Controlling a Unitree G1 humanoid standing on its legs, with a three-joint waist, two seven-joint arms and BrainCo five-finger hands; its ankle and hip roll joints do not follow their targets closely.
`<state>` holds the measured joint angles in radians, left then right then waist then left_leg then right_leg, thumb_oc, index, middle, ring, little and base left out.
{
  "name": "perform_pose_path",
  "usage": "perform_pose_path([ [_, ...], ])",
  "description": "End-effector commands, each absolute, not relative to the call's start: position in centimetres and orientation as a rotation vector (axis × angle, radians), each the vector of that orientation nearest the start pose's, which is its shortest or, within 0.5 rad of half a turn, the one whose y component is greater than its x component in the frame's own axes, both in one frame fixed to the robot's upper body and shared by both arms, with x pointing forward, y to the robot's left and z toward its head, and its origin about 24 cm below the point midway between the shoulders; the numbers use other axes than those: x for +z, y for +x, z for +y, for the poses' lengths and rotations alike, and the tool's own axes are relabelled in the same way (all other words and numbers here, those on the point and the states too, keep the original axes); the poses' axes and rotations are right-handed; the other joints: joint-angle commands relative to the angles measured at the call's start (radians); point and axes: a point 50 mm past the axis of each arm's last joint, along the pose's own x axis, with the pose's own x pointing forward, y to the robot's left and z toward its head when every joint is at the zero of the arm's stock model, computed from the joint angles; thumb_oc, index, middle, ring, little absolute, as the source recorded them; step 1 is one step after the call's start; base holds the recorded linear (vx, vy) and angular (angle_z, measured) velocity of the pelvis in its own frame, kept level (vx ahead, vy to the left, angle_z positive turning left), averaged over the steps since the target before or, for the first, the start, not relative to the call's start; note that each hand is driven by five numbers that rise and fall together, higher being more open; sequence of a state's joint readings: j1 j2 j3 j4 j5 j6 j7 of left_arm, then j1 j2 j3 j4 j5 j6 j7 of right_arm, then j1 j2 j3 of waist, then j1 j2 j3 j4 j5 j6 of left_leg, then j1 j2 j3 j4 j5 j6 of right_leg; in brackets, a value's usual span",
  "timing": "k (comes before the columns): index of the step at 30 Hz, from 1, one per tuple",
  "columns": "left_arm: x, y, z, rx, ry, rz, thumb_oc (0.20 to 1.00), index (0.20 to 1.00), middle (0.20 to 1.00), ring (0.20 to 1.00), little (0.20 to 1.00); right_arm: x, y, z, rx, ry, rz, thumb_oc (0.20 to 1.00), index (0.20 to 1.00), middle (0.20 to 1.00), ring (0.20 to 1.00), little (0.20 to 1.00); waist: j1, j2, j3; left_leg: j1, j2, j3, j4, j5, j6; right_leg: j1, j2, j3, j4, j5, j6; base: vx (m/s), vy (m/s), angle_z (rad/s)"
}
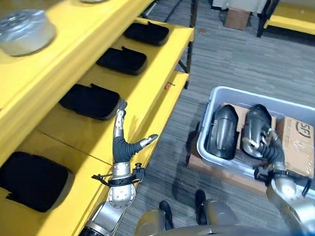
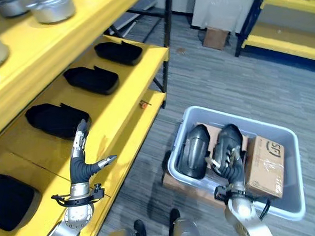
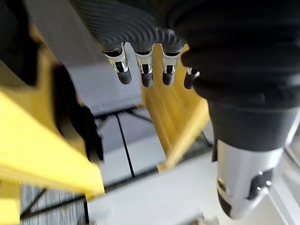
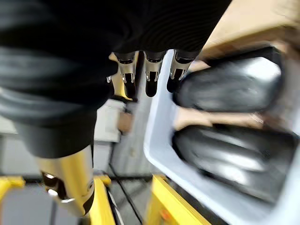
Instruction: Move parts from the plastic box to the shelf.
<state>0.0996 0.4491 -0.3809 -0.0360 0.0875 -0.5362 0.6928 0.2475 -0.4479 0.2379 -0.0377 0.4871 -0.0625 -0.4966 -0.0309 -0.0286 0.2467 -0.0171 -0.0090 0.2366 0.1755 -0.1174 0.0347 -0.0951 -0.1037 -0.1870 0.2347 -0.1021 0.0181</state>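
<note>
Right hand (image 1: 267,143) open over parts (image 1: 222,131) in box (image 1: 312,191); left hand (image 1: 123,144) open.

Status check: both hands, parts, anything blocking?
Left hand open, empty by shelf. Right hand open over parts in plastic box. Nothing blocking.

We are looking at two silver-grey arms. The left hand (image 1: 120,148), well apart from the plastic box (image 2: 293,195), is wearing a dark ribbed cover over its back and wrist, and silver fingers (image 1: 121,112) with dark tips are coming out of it. Behind the cover a black bracket is ringing the wrist, and the forearm is showing as a rounded silver shell with small dark screw recesses and a black ribbed collar. The right hand (image 1: 269,146), above the plastic box, is wearing the same dark cover.
</note>
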Motion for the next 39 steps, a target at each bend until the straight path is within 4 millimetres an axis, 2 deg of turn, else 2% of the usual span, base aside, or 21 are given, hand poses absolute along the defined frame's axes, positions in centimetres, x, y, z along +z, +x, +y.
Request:
perform_pose_path([
  [1,8.5,20.3,15.9,0.097,0.219,-0.619,1.000,1.000,1.000,1.000,1.000,2.7,21.5,-21.2,-0.318,0.011,0.077,1.000,1.000,1.000,1.000,1.000,0.013,-0.021,-0.016,-0.035,-0.018,-0.023,0.026,0.048,-0.027,0.117,0.046,-0.010,-0.128,0.070,0.030,-0.03,0.185,0.09],
  [4,8.3,20.2,15.8,0.056,0.241,-0.617,1.000,1.000,1.000,1.000,1.000,2.5,21.7,-20.9,-0.307,-0.011,0.088,1.000,1.000,1.000,1.000,1.000,0.015,-0.014,-0.044,0.011,-0.037,-0.051,-0.068,0.064,-0.015,0.118,0.058,0.006,-0.156,0.083,0.042,-0.04,0.163,0.00],
  [5,8.6,20.2,15.2,0.003,0.253,-0.638,1.000,1.000,1.000,1.000,1.000,2.1,21.6,-20.7,-0.297,-0.010,0.119,1.000,1.000,1.000,1.000,1.000,0.012,-0.014,-0.061,0.040,-0.041,-0.065,-0.127,0.078,-0.010,0.120,0.065,0.018,-0.178,0.098,0.052,-0.08,0.183,0.00],
  [8,8.8,20.1,14.8,-0.004,0.261,-0.655,1.000,1.000,1.000,1.000,1.000,2.0,21.6,-20.6,-0.280,-0.032,0.120,1.000,1.000,1.000,1.000,1.000,0.010,-0.016,-0.068,0.053,-0.043,-0.066,-0.150,0.084,-0.007,0.120,0.069,0.020,-0.187,0.105,0.056,-0.08,0.137,-0.09],
  [9,8.8,20.2,15.0,0.046,0.258,-0.654,1.000,1.000,1.000,1.000,1.000,2.3,22.1,-20.0,-0.245,-0.061,0.088,1.000,1.000,1.000,1.000,1.000,0.025,-0.021,-0.071,0.064,-0.038,-0.013,-0.159,0.088,-0.011,0.113,0.070,-0.047,-0.171,0.104,0.064,-0.12,0.111,-0.21],
  [10,8.8,20.3,15.1,0.058,0.259,-0.653,1.000,1.000,1.000,1.000,1.000,2.4,22.3,-19.8,-0.235,-0.065,0.080,1.000,1.000,1.000,1.000,1.000,0.033,-0.023,-0.071,0.064,-0.036,0.003,-0.157,0.089,-0.013,0.107,0.064,-0.078,-0.156,0.106,0.071,-0.09,0.109,-0.30],
  [11,8.7,20.4,15.3,0.080,0.269,-0.652,1.000,1.000,1.000,1.000,1.000,2.5,22.7,-19.5,-0.212,-0.064,0.080,1.000,1.000,1.000,1.000,1.000,0.045,-0.020,-0.069,0.074,-0.026,0.029,-0.153,0.075,-0.022,0.109,0.047,-0.125,-0.123,0.090,0.085,-0.07,0.036,-0.46],
  [12,8.7,20.5,15.5,0.095,0.291,-0.657,1.000,1.000,1.000,1.000,1.000,2.5,23.2,-19.1,-0.192,-0.042,0.090,1.000,1.000,1.000,1.000,1.000,0.061,-0.018,-0.059,0.077,-0.011,0.060,-0.143,0.072,-0.019,0.097,0.010,-0.172,-0.070,0.096,0.098,-0.16,-0.024,-0.74],
  [13,8.8,20.8,15.4,0.082,0.306,-0.662,1.000,1.000,1.000,1.000,1.000,2.4,23.5,-18.9,-0.195,-0.005,0.102,1.000,1.000,1.000,1.000,1.000,0.066,-0.020,-0.048,0.063,-0.004,0.072,-0.125,0.075,-0.001,0.070,-0.017,-0.163,-0.024,0.108,0.096,-0.20,-0.069,-1.01],
  [14,8.8,20.9,15.3,0.070,0.316,-0.659,1.000,1.000,1.000,1.000,1.000,2.2,23.6,-18.9,-0.206,0.019,0.111,1.000,1.000,1.000,1.000,1.000,0.064,-0.021,-0.045,0.059,0.000,0.066,-0.116,0.069,0.007,0.063,-0.022,-0.143,-0.002,0.103,0.095,-0.18,-0.164,-1.02],
  [16,8.5,21.5,15.2,0.073,0.349,-0.628,1.000,1.000,1.000,1.000,1.000,1.9,23.6,-19.0,-0.251,0.075,0.117,1.000,1.000,1.000,1.000,1.000,0.046,-0.025,-0.033,0.048,0.009,0.019,-0.075,0.046,0.036,0.057,-0.045,-0.037,0.050,0.089,0.092,-0.06,-0.212,-0.31],
  [18,8.5,21.7,15.3,0.063,0.349,-0.633,1.000,1.000,1.000,1.000,1.000,1.8,23.3,-18.8,-0.286,0.091,0.111,1.000,1.000,1.000,1.000,1.000,0.032,-0.026,-0.036,0.046,0.009,-0.027,-0.057,0.033,0.052,0.065,-0.077,0.046,0.056,0.116,0.101,0.02,-0.208,0.50],
  [19,8.5,21.7,15.3,0.051,0.355,-0.638,1.000,1.000,1.000,1.000,1.000,1.9,23.3,-18.7,-0.294,0.091,0.110,1.000,1.000,1.000,1.000,1.000,0.031,-0.026,-0.039,0.042,0.010,-0.033,-0.054,0.033,0.054,0.064,-0.087,0.061,0.053,0.136,0.103,0.04,-0.244,0.99],
  [21,8.8,21.9,15.1,0.016,0.369,-0.660,1.000,1.000,1.000,1.000,1.000,2.1,23.4,-18.4,-0.303,0.087,0.107,1.000,1.000,1.000,1.000,1.000,0.032,-0.028,-0.036,0.038,0.019,-0.044,-0.028,0.020,0.056,0.060,-0.150,0.087,0.033,0.219,0.118,0.00,-0.305,0.76],
  [23,9.3,22.0,15.3,0.041,0.339,-0.676,1.000,1.000,1.000,1.000,1.000,2.6,23.7,-18.0,-0.291,0.075,0.078,1.000,1.000,1.000,1.000,1.000,0.041,-0.031,-0.017,0.028,0.047,-0.034,0.002,0.002,0.045,0.040,-0.202,0.070,0.002,0.269,0.140,-0.11,-0.398,0.29],
  [25,9.8,22.3,15.6,0.063,0.322,-0.692,1.000,1.000,1.000,1.000,1.000,3.1,23.9,-17.9,-0.290,0.048,0.049,1.000,1.000,1.000,1.000,1.000,0.052,-0.036,-0.003,-0.011,0.071,-0.048,0.029,-0.004,0.028,0.049,-0.218,0.054,-0.051,0.247,0.157,-0.15,-0.512,0.11],
  [26,10.0,22.4,15.7,0.078,0.336,-0.704,1.000,1.000,1.000,1.000,1.000,3.0,24.1,-18.0,-0.295,0.062,0.056,1.000,1.000,1.000,1.000,1.000,0.065,-0.047,0.006,-0.048,0.104,-0.053,0.057,0.004,0.009,0.067,-0.228,0.033,-0.097,0.240,0.163,-0.19,-0.644,0.06],
  [29,11.2,22.6,16.4,0.113,0.265,-0.765,1.000,1.000,1.000,1.000,1.000,4.2,25.0,-17.9,-0.270,0.037,-0.012,1.000,1.000,1.000,1.000,1.000,0.080,-0.057,0.025,-0.078,0.175,-0.006,0.044,0.049,-0.035,0.072,-0.216,-0.045,-0.121,0.203,0.163,-0.22,-0.452,0.07],
  [34,11.4,22.3,16.2,0.139,0.240,-0.776,1.000,1.000,1.000,1.000,1.000,4.6,25.0,-19.3,-0.304,-0.040,-0.030,1.000,1.000,1.000,1.000,1.000,0.072,-0.036,0.025,-0.046,0.243,0.013,-0.022,0.139,-0.100,0.108,-0.188,-0.086,-0.120,0.143,0.156,0.02,-0.198,-0.28],
  [36,11.2,22.1,16.3,0.146,0.242,-0.755,1.000,1.000,1.000,1.000,1.000,4.8,24.9,-19.8,-0.319,-0.059,-0.037,1.000,1.000,1.000,1.000,1.000,0.068,-0.031,0.021,-0.037,0.253,0.019,-0.030,0.150,-0.108,0.113,-0.189,-0.091,-0.109,0.131,0.149,0.11,-0.069,-0.13],
  [39,10.5,21.4,16.9,0.160,0.249,-0.704,1.000,1.000,1.000,1.000,1.000,5.5,25.1,-21.1,-0.374,-0.103,-0.055,1.000,1.000,1.000,1.000,1.000,0.059,-0.009,0.012,-0.005,0.270,0.026,-0.045,0.159,-0.117,0.119,-0.187,-0.094,-0.058,0.081,0.118,0.18,-0.040,-0.05],
])
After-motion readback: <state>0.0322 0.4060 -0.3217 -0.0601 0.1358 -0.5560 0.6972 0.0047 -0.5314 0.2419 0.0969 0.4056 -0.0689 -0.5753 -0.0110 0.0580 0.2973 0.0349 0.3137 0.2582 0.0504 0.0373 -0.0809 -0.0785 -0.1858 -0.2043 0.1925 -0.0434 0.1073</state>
